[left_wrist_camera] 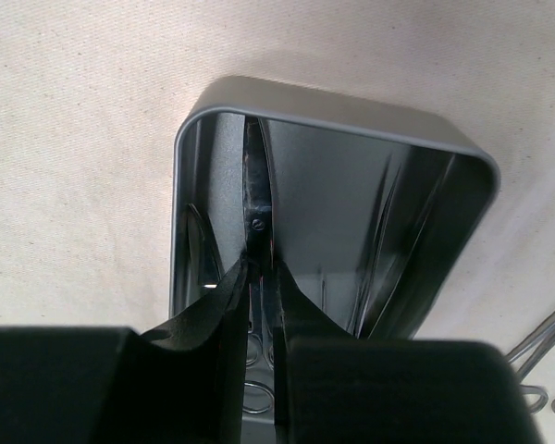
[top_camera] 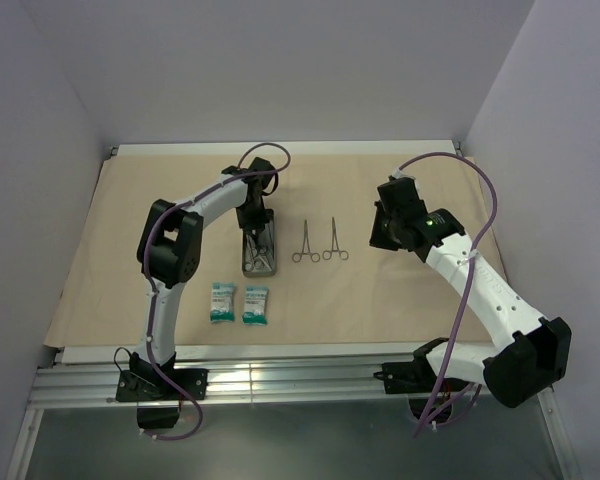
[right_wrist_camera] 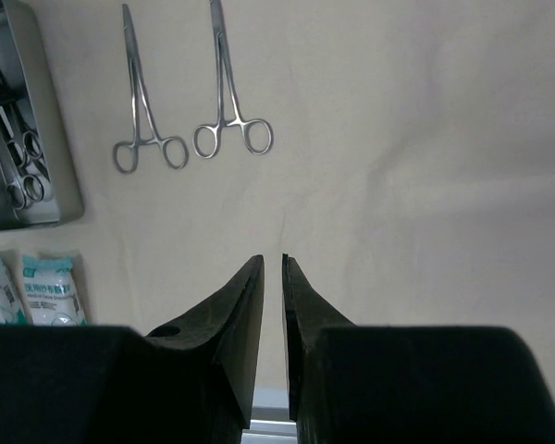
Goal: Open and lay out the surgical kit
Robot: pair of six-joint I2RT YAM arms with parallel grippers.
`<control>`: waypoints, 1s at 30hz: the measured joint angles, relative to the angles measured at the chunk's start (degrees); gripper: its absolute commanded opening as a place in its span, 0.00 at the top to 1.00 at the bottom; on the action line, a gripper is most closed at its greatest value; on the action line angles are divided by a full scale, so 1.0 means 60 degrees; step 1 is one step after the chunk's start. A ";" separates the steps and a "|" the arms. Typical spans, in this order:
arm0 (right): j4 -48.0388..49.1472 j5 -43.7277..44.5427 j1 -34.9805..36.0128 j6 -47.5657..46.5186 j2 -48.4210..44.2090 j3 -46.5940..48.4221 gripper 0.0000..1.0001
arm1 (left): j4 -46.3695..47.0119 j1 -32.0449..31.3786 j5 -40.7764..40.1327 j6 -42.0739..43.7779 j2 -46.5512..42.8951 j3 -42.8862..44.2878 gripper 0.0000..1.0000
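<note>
The tan drape (top_camera: 120, 250) lies spread flat over the table. The grey metal tray (top_camera: 246, 262) sits on it left of centre. My left gripper (top_camera: 255, 232) reaches down into the tray (left_wrist_camera: 333, 106). Its jaws (left_wrist_camera: 262, 264) are shut on a ring-handled scissors (left_wrist_camera: 256, 222) lying inside. Two silver forceps (top_camera: 304, 243) (top_camera: 334, 240) lie side by side on the drape right of the tray. Two teal-white packets (top_camera: 222, 302) (top_camera: 255, 303) lie in front of it. My right gripper (top_camera: 383, 225) hovers right of the forceps, shut and empty (right_wrist_camera: 272, 259). Tweezers show in the tray, along its right side.
The right wrist view shows the tray (right_wrist_camera: 54, 139) with ringed instruments (right_wrist_camera: 18, 171) in it, both forceps (right_wrist_camera: 135, 74) (right_wrist_camera: 225, 79), and the packets (right_wrist_camera: 48, 289). White walls stand on three sides. A metal rail (top_camera: 280, 380) runs along the near edge.
</note>
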 measured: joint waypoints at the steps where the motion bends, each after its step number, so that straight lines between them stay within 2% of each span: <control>1: 0.0000 -0.0004 -0.0007 -0.0004 0.0000 0.0000 0.78 | -0.0018 0.0004 0.0004 0.0000 0.0004 0.0018 1.00; 17: -0.0087 -0.0095 -0.0044 -0.0022 -0.0069 0.0000 0.78 | -0.0554 -0.0004 0.0087 0.0004 0.0040 0.0838 1.00; 30: -0.0331 -0.0095 -0.0044 0.0375 -0.0259 0.0000 0.78 | -0.0550 -0.0062 0.0630 0.0091 -0.0022 0.0714 1.00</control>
